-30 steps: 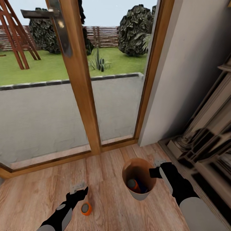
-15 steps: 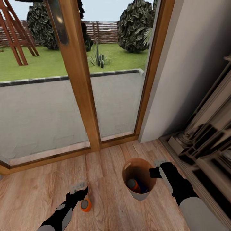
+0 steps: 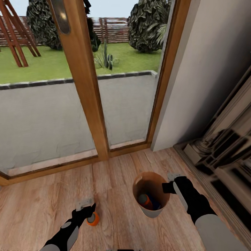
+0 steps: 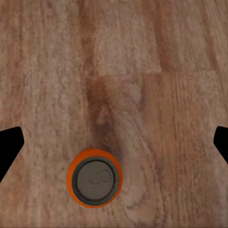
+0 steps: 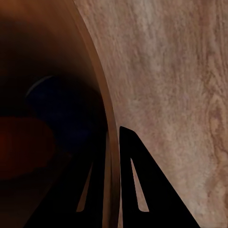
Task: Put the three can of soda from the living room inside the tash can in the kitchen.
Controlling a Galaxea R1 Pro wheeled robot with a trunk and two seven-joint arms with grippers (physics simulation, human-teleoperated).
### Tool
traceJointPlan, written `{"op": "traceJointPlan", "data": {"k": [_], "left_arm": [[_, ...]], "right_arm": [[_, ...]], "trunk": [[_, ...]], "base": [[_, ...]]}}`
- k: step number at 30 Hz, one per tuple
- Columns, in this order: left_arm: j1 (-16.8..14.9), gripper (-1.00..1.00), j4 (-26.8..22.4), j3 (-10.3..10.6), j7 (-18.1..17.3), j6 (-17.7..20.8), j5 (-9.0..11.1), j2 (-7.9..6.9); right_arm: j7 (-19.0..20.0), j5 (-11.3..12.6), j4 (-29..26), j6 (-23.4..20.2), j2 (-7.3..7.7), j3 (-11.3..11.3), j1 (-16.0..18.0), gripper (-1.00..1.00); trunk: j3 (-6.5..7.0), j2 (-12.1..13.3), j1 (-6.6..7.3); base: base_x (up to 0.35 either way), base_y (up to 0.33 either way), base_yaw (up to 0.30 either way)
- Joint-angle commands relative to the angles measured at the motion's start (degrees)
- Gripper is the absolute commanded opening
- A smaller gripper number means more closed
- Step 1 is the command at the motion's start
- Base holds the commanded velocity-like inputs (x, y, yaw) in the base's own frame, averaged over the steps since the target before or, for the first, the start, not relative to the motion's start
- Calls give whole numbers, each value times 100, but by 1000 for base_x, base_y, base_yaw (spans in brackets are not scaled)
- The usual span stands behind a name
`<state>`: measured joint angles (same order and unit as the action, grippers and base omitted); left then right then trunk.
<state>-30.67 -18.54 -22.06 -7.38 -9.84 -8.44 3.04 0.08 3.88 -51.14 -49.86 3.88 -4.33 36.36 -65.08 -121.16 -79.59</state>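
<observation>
- The bin is held above the wood floor, near a glass door and beside a dark cabinet.
- Inside it lie an orange can and a blue can; the right wrist view shows them dimly below the rim.
- The right gripper sits at the bin's right rim, its fingers pinching the wall, one on each side.
- A third can, orange, stands upright on the floor, well left of the bin.
- The left gripper hovers over this can, jaws spread wide, not touching it.
</observation>
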Motion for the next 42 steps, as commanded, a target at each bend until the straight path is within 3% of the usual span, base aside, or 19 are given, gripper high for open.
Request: {"op": "traceJointPlan", "data": {"k": [1, 18, 26, 33, 36, 37, 42], "left_arm": [[0, 100, 0, 0, 0, 0, 0, 1], [0, 100, 0, 0, 0, 0, 0, -4], [0, 100, -21, 0, 0, 0, 0, -9], [0, 100, -26, 0, 0, 0, 0, -24], [0, 100, -26, 0, 0, -2, 0, -25], [0, 100, -26, 0, 0, -1, 0, -24], [0, 100, -25, 0, 0, -2, 0, -24]], "right_arm": [[36, 86, -1, 2, -1, 2, 3, -100], [36, 86, -1, 2, 0, 2, 3, -100], [43, 86, -37, 2, -1, -4, 3, -100], [59, 90, -591, -8, -1, -4, 3, -100], [62, 89, -1001, -350, 2, -1, 3, -100], [65, 92, -1464, -605, 1, 3, 3, -100], [102, 95, -1905, -701, -1, 2, 3, -100]], "trunk": [[-27, -42, -22], [-485, -724, -395], [-524, -724, -395], [-526, -724, -395], [-526, -724, -395], [-526, -724, -395], [-526, -724, -395]], "base": [[0, 0, 0], [0, 0, 0], [0, 0, 0], [0, 0, 0], [0, 0, 0], [0, 0, 0], [0, 0, 0]]}}
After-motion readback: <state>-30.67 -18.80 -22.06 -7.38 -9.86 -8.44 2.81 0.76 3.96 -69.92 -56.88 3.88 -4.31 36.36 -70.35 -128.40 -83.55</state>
